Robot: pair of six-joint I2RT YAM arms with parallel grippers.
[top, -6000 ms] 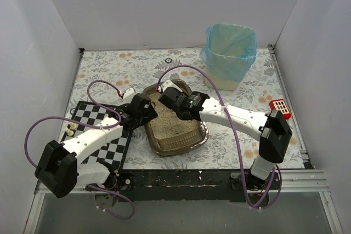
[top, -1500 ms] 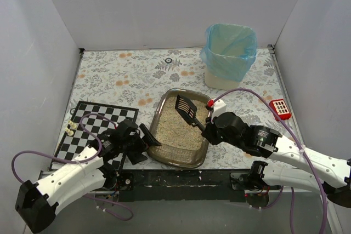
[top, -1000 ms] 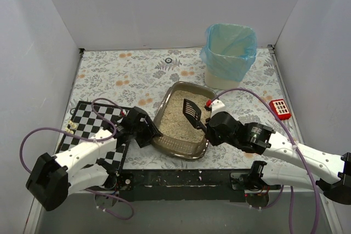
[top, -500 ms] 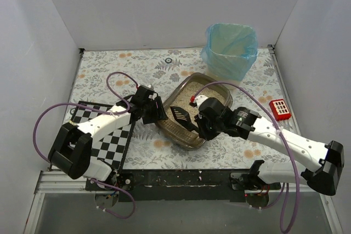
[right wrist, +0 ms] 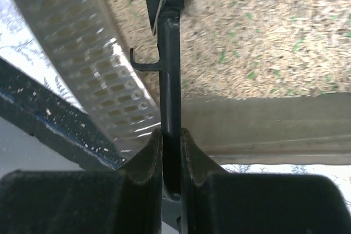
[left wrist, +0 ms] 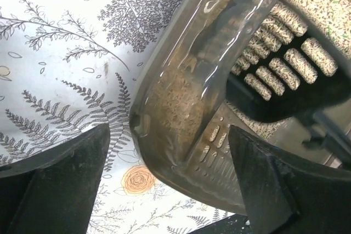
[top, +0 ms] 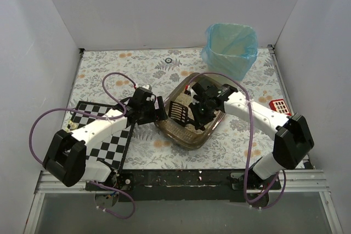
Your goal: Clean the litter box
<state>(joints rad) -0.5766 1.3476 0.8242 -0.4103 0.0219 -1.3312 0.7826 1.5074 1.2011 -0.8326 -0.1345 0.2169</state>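
The litter box (top: 189,140) is sitting skewed mid-bench (top: 109,75). The left claw (top: 158,110) is hanging wide open at its left corner, fingers (left wrist: 66,184) straddling the rim. The right claw (top: 198,112) is reaching over the box, clamping tight on the scoop (top: 178,112) handle, with the scoop head lying over the litter by the left wall.

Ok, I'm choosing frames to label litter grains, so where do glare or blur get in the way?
Left wrist view: glare streaks the litter box rim, litter through the scoop slots is sharp. Right wrist view: glare whitens the box wall beside the scoop handle, litter beyond looks soft. Top view: even light, grains too small.
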